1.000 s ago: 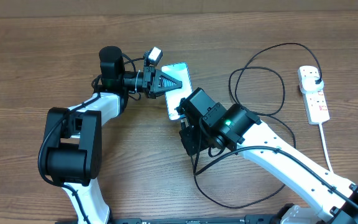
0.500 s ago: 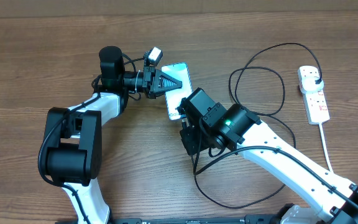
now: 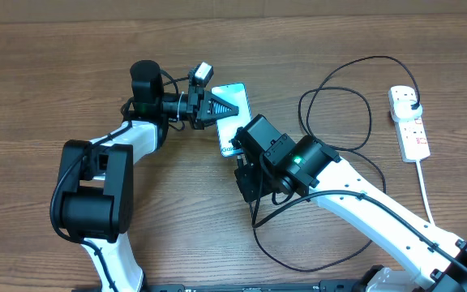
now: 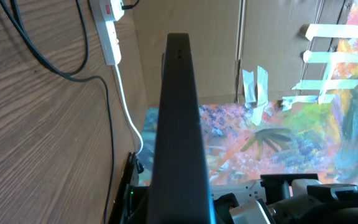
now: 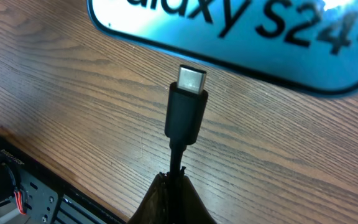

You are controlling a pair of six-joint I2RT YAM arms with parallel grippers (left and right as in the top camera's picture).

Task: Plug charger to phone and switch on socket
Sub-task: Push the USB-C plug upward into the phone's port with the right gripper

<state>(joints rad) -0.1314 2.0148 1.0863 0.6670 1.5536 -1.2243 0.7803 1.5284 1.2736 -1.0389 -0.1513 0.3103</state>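
The phone (image 3: pixel 235 123) shows its cyan screen, and its long side sits in my left gripper (image 3: pixel 230 108), which is shut on it. In the left wrist view the phone (image 4: pixel 179 124) appears edge-on as a dark bar. My right gripper (image 5: pixel 178 178) is shut on the charger cable just behind its connector (image 5: pixel 188 106). The metal tip sits a small gap short of the phone's lower edge (image 5: pixel 241 43). The black cable (image 3: pixel 339 105) loops over the table to a plug head (image 3: pixel 413 101) seated in the white socket strip (image 3: pixel 409 123).
A thick white cord (image 3: pixel 425 188) runs from the socket toward the front right. Cable slack curls near the table front (image 3: pixel 298 259). The right arm (image 3: pixel 355 199) stretches across the right half. The socket (image 4: pixel 107 28) also shows in the left wrist view.
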